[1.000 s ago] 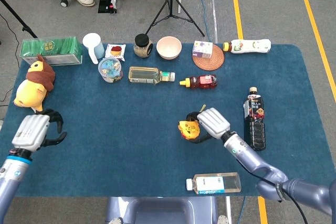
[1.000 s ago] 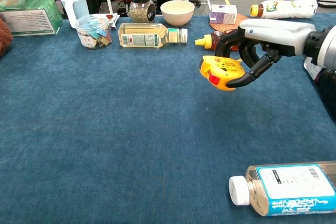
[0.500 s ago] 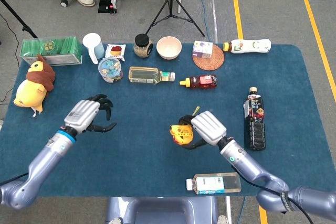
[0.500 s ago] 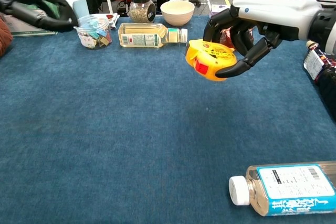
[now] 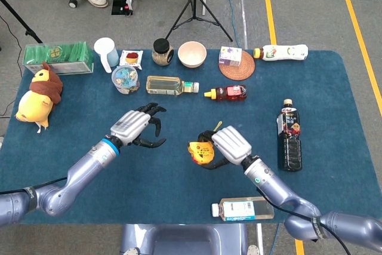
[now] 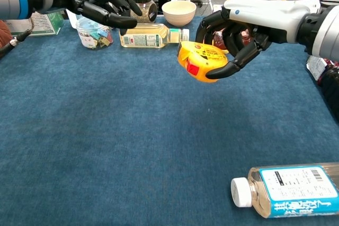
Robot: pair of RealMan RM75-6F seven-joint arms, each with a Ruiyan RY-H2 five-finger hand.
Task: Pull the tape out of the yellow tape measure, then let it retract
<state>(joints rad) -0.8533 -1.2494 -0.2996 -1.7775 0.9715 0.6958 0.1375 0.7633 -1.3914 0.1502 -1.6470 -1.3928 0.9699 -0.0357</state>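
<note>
Head view: the right hand (image 5: 231,145) grips the yellow tape measure (image 5: 201,152) above the blue table (image 5: 334,117), presumably lifted so the tape can be drawn out; the left hand (image 5: 136,126), fingers apart and empty, hovers well left of it. Chest view: the tape measure (image 6: 201,60) sits in the curled right hand (image 6: 249,25), its red part facing the left hand (image 6: 90,1)

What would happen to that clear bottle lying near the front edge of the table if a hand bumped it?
The clear bottle lies on its side and looks round, so a sideways bump would probably set it rolling. The cloth-covered table might slow it. It sits close to the front edge, so it could fall off. It looks like plastic, so probably not fragile.
</note>
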